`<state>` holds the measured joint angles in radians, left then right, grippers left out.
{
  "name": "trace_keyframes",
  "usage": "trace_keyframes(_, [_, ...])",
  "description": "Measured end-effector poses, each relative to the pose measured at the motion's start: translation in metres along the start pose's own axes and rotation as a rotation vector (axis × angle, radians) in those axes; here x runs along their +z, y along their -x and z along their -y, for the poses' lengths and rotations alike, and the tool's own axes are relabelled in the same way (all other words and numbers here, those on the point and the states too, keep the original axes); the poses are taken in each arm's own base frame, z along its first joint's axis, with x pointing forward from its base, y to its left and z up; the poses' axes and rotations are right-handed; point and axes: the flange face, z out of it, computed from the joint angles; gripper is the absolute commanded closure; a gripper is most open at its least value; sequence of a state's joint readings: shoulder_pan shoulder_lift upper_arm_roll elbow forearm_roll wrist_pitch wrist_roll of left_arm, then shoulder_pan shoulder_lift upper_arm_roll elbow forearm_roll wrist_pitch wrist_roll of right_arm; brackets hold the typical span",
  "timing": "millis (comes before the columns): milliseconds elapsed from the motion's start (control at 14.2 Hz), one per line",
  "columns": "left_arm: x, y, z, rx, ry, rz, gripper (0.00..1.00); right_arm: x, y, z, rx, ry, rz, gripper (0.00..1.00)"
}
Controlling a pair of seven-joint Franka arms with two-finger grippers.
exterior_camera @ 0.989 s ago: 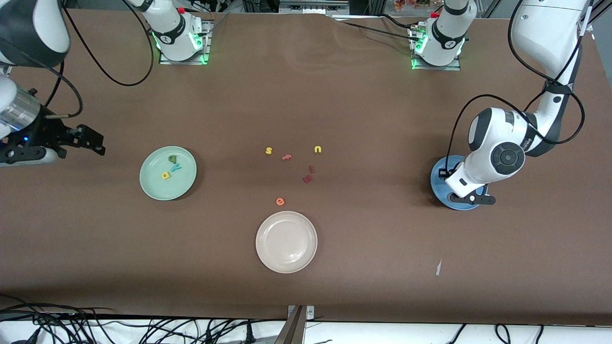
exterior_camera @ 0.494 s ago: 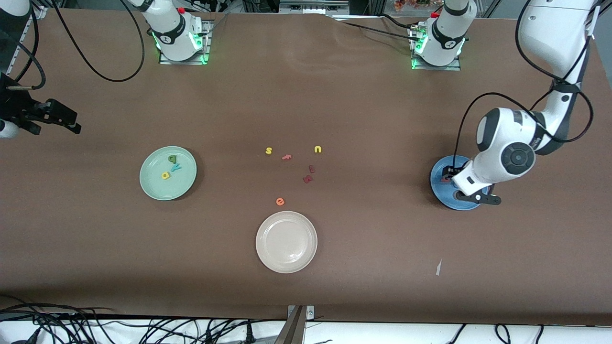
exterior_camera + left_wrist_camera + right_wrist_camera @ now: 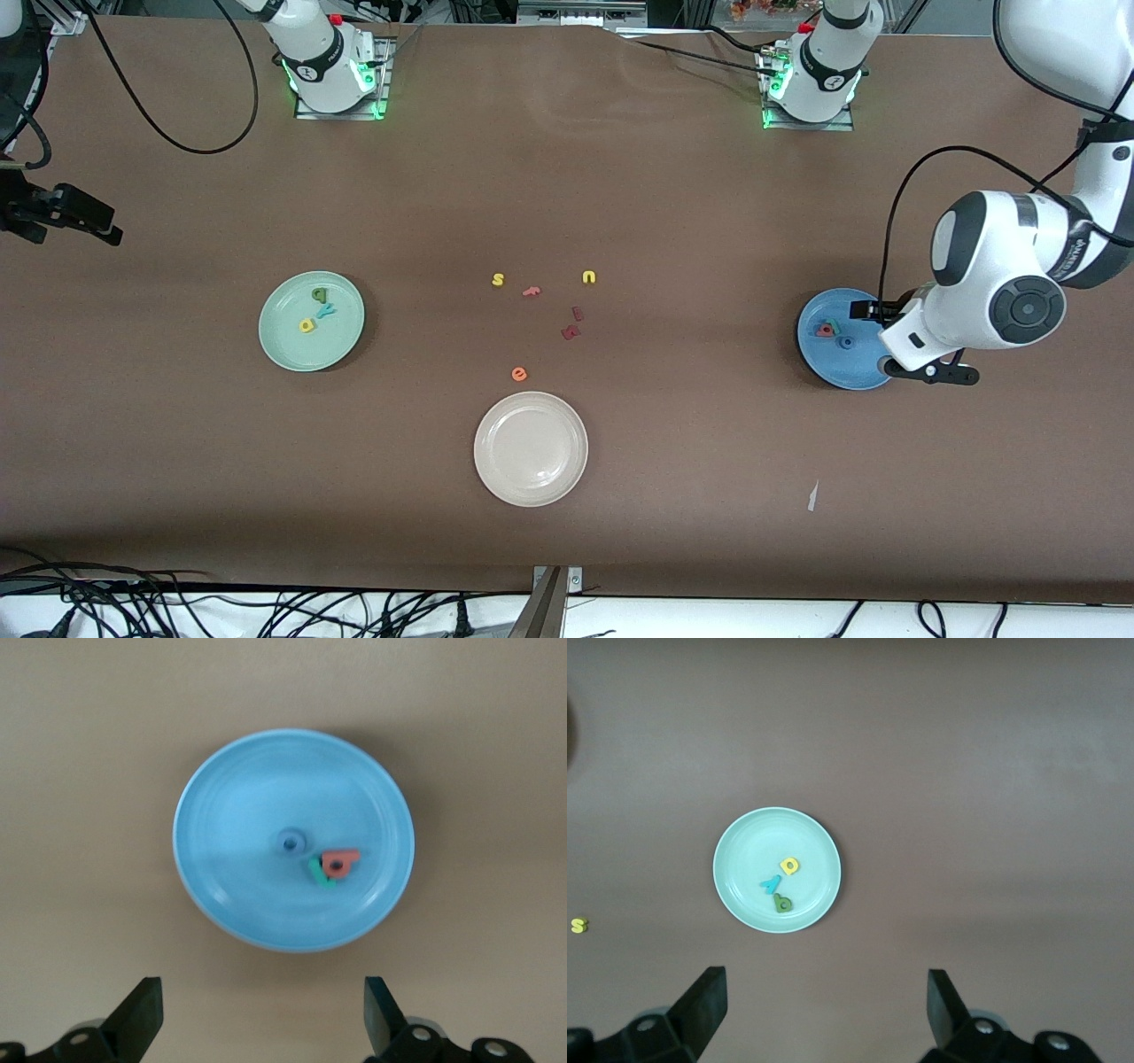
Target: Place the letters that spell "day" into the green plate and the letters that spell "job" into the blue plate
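Brown matte counter [image 3: 620,177], evenly lit, faintly creased toward the upper middle. White edge strip [image 3: 797,611] along the near side, tangled black cables [image 3: 221,607] there. Small white paper scrap [image 3: 812,496] on the covering.

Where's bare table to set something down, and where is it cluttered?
Bare brown table lies between the round pale-green plate and the loose foam letters, and between those letters and the round blue plate. The crowded spot is the letters, just farther from the camera than the cream-white plate.

Mint-green plate [image 3: 311,350] with green, teal, yellow letters; mid-blue plate [image 3: 819,361] with salmon, teal, blue letters.
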<state>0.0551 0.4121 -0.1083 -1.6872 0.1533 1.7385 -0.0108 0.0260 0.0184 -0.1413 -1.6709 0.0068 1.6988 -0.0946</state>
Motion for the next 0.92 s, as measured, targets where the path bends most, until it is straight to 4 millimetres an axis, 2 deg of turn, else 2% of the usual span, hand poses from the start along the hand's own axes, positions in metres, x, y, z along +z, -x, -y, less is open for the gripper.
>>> trace_keyframes(141, [-0.026, 0.004, 0.011, -0.023, 0.014, -0.004, 0.00, 0.001, -0.001, 0.004, -0.003, -0.015, 0.001, 0.00])
trace_keyframes(282, [-0.058, 0.017, 0.014, -0.032, 0.015, -0.053, 0.00, -0.001, -0.002, 0.012, -0.019, -0.013, -0.004, 0.00])
trace_keyframes(424, [-0.103, 0.044, 0.002, -0.027, 0.039, -0.123, 0.00, -0.006, -0.003, 0.023, -0.037, -0.011, -0.013, 0.00])
trace_keyframes(565, [-0.145, 0.075, -0.007, -0.025, 0.084, -0.187, 0.00, -0.008, -0.004, 0.025, -0.041, -0.010, -0.016, 0.00])
trace_keyframes(777, [-0.179, 0.112, 0.005, -0.052, 0.111, -0.222, 0.00, -0.008, -0.003, 0.024, -0.041, -0.008, -0.013, 0.00])
trace_keyframes(918, [-0.195, 0.128, 0.011, -0.065, 0.113, -0.253, 0.00, -0.007, -0.003, 0.022, -0.036, -0.008, -0.006, 0.00])
